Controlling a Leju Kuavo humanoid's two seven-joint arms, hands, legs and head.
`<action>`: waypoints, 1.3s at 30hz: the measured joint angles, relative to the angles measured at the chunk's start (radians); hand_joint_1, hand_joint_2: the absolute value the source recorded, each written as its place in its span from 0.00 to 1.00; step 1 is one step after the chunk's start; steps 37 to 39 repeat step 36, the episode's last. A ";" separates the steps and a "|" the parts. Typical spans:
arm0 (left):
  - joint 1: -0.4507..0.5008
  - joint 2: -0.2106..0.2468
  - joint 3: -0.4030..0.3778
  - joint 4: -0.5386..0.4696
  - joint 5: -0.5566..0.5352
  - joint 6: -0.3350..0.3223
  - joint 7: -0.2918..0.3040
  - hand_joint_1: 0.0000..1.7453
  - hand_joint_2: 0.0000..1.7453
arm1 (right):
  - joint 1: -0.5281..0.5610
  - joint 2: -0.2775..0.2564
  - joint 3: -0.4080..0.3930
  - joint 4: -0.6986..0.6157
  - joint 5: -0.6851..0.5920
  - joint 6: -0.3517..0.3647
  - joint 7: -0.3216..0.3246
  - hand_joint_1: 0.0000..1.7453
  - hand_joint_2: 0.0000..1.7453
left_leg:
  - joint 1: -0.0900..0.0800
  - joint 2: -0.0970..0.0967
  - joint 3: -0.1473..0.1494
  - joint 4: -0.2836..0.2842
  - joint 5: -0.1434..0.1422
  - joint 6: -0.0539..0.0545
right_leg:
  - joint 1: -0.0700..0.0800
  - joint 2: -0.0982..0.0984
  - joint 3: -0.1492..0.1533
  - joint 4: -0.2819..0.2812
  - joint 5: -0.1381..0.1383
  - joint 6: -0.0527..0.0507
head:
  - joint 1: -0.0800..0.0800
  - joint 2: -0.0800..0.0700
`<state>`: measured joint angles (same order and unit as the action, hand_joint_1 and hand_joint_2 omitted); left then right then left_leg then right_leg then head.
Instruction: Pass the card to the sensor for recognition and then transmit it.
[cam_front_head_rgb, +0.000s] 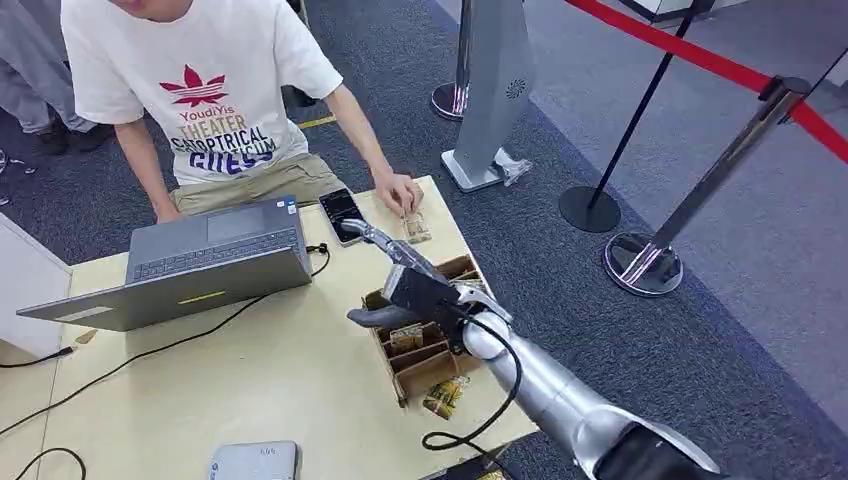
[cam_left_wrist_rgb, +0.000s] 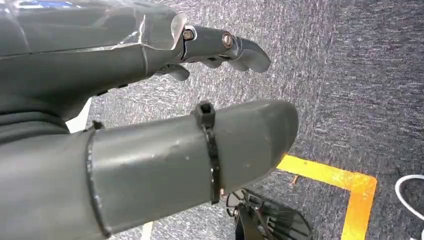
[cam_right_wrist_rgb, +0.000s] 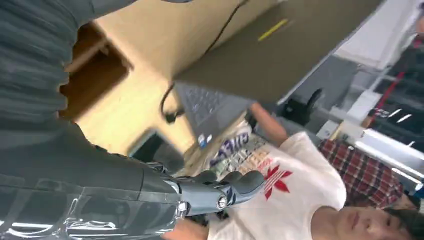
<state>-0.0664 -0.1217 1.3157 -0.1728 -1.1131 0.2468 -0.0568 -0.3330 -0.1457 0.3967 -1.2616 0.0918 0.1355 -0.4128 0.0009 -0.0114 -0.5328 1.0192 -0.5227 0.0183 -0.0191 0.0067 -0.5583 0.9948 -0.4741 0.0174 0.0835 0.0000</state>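
My right hand (cam_front_head_rgb: 410, 285) hangs over the far end of a wooden compartment box (cam_front_head_rgb: 432, 368) on the table, fingers stretched toward a black phone (cam_front_head_rgb: 341, 214), thumb out to the side, nothing in it. In the right wrist view the hand (cam_right_wrist_rgb: 150, 195) points its fingers (cam_right_wrist_rgb: 235, 185) at a person in a white shirt (cam_right_wrist_rgb: 300, 175). That person's hand (cam_front_head_rgb: 398, 190) rests at a card (cam_front_head_rgb: 416, 228) lying near the table's far edge. More cards (cam_front_head_rgb: 406, 340) lie in the box. My left hand (cam_left_wrist_rgb: 150, 100) hangs over grey carpet, fingers apart and empty.
An open laptop (cam_front_head_rgb: 215, 255) stands at the table's far left, with black cables trailing across the tabletop (cam_front_head_rgb: 290, 390). A grey device (cam_front_head_rgb: 255, 462) sits at the near edge. A card packet (cam_front_head_rgb: 445, 397) lies beside the box. Barrier posts (cam_front_head_rgb: 645, 262) with red tape stand on the right.
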 joint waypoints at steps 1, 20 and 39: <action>0.000 0.000 0.000 0.000 0.000 0.000 0.000 0.00 0.00 | 0.020 0.003 -0.005 -0.014 -0.023 0.012 -0.002 0.00 1.00 | 0.000 0.000 0.000 0.000 0.000 0.000 | 0.000 0.000 0.000 0.000 0.000 0.000 | 0.000 0.000; 0.000 -0.001 0.003 0.000 -0.012 -0.006 0.001 0.00 0.00 | 0.242 0.037 -0.080 -0.189 -0.162 0.066 0.003 0.00 1.00 | 0.000 0.000 0.000 0.000 0.000 0.000 | 0.000 0.000 0.000 0.000 0.000 0.000 | 0.000 0.000; -0.001 -0.002 0.003 0.000 -0.018 -0.011 0.004 0.00 0.00 | 0.296 0.048 -0.152 -0.232 -0.167 0.043 0.007 0.00 1.00 | 0.000 0.000 0.000 0.000 0.000 0.000 | 0.000 0.000 0.000 0.000 0.000 0.000 | 0.000 0.000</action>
